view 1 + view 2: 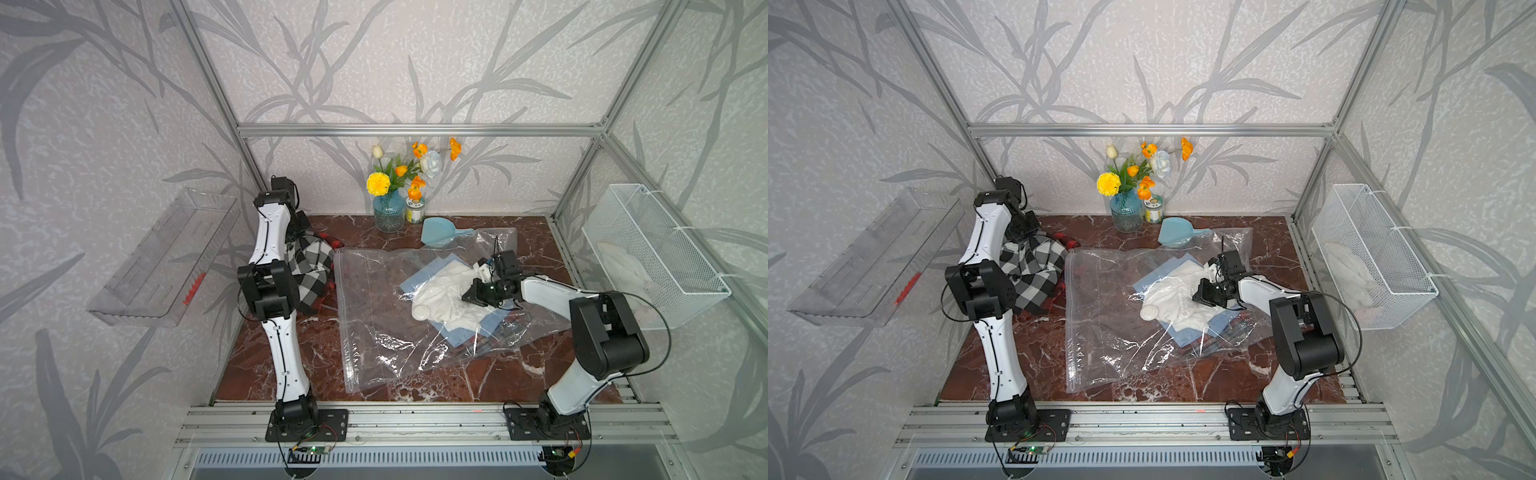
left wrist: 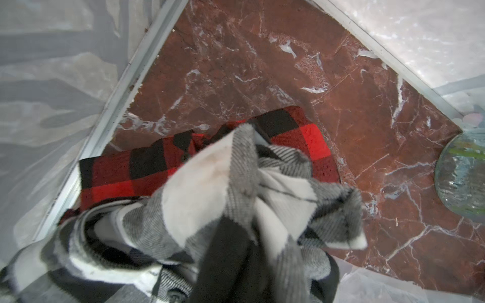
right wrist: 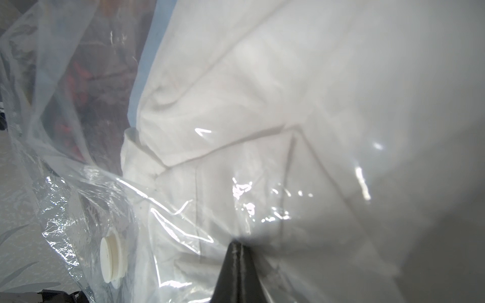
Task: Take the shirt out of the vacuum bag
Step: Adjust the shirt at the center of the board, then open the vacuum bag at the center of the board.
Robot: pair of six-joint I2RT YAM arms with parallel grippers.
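Observation:
The clear vacuum bag [image 1: 374, 324] lies flat on the marble table, its white valve cap [image 1: 422, 311] facing up. Inside it lie a white shirt [image 1: 444, 291] and blue cloth [image 1: 419, 276]. My right gripper [image 1: 468, 297] rests over the white shirt [image 3: 262, 105]. It is shut, with the bag's film pinched at its tips [image 3: 237, 244]. At the back left my left gripper [image 1: 303, 235] hangs over a black-and-white checked shirt [image 1: 311, 266]. That shirt [image 2: 199, 189] bunches up and hides the jaws. It lies on a red-and-black plaid cloth [image 2: 118, 173].
A blue glass vase of flowers [image 1: 388, 214], a small jar [image 1: 414, 210] and a blue scoop [image 1: 436, 233] stand at the back. A white wire basket [image 1: 652, 257] hangs on the right wall. A clear tray [image 1: 166, 262] hangs on the left wall.

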